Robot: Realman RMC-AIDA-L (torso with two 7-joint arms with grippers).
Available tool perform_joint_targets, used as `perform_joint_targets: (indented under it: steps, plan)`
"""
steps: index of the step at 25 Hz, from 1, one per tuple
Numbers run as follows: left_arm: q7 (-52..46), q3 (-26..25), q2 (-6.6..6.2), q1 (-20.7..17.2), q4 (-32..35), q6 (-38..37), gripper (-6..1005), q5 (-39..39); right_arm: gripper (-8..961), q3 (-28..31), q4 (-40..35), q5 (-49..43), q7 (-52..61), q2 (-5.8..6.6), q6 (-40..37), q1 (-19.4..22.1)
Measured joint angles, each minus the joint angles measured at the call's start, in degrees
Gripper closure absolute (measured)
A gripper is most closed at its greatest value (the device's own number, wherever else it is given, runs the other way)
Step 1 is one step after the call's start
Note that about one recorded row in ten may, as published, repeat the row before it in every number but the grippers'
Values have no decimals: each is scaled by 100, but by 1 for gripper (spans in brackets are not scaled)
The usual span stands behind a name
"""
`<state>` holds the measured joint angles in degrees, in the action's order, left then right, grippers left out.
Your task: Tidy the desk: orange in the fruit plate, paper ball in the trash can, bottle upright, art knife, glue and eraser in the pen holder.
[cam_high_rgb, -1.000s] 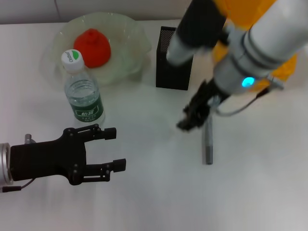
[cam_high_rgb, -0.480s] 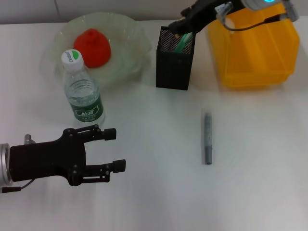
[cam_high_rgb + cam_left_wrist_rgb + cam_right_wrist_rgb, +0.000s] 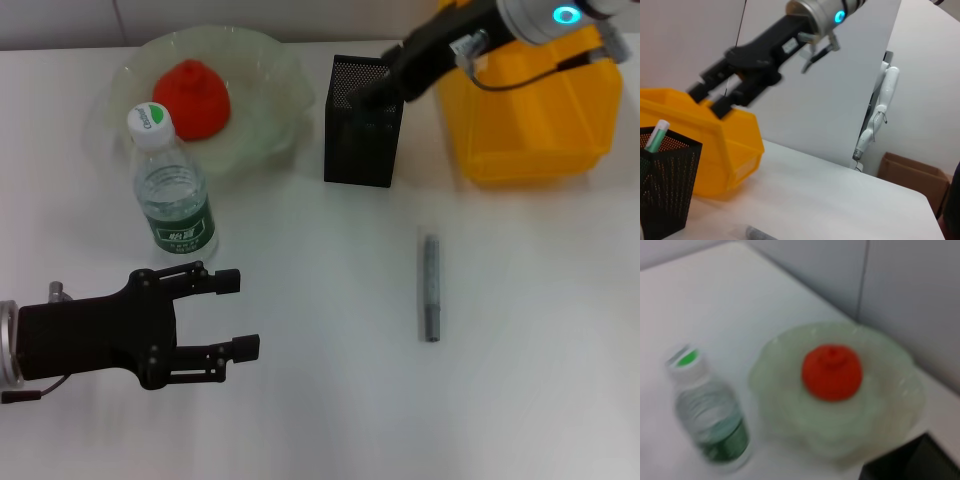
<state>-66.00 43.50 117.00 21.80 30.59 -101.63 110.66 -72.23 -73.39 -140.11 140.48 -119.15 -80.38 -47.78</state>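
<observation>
My right gripper (image 3: 373,92) hovers at the top of the black mesh pen holder (image 3: 362,130). In the left wrist view this right gripper (image 3: 710,98) shows its fingers apart with nothing between them, and the green-capped glue (image 3: 656,136) stands inside the pen holder (image 3: 665,185). A slim grey art knife (image 3: 430,288) lies on the white desk (image 3: 320,400). The orange (image 3: 191,96) rests in the pale-green fruit plate (image 3: 275,70). In front of it the bottle (image 3: 173,192) stands upright. My left gripper (image 3: 240,312) is open, low over the desk's near left. Paper ball and eraser are out of view.
The yellow trash can (image 3: 530,110) stands at the back right, just beside the pen holder. The right wrist view shows the orange (image 3: 832,371), the fruit plate (image 3: 895,360) and the bottle (image 3: 710,410).
My right arm rose from beside the art knife, carried the green glue to the pen holder and let it go inside. The left arm has not moved.
</observation>
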Motion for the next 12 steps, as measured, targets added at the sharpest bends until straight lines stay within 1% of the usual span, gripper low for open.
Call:
perform_joint_targets:
  steps: [1, 2, 3, 4, 6, 8, 9, 10, 11, 12]
  plan:
    - [0, 0, -3, 0, 1, -5, 172, -1, 325, 2, -313, -118, 203, 1, -561, 49]
    - [0, 0, -4, 0, 5, -10, 172, -2, 304, -6, -424, -185, 315, 0, -896, 77]
    - [0, 0, -4, 0, 5, -10, 172, -2, 282, -6, -424, -185, 315, 0, -896, 77]
    - [-5, 0, -2, 0, 13, -11, 172, -3, 261, -28, -504, -294, 505, -7, -1331, 111]
    - [-8, 0, 0, 0, 12, -12, 172, -4, 261, -61, -489, -369, 620, -15, -1417, 143]
    - [-9, 0, 1, 2, 10, -15, 172, -2, 260, -234, -348, -608, 918, -31, -1422, 245]
    - [-5, 0, 6, 4, 6, -16, 172, 0, 260, -422, -61, -754, 1085, -41, -1259, 316]
    - [-5, 0, 6, 4, 6, -16, 172, 0, 261, -422, -61, -754, 1085, -41, -1259, 316]
    - [-4, 5, 13, 5, 6, -16, 172, 0, 261, -533, 346, -842, 1177, -41, -1043, 337]
    - [-4, 17, 19, 6, 11, -17, 172, 0, 267, -533, 346, -842, 1177, -41, -1043, 337]
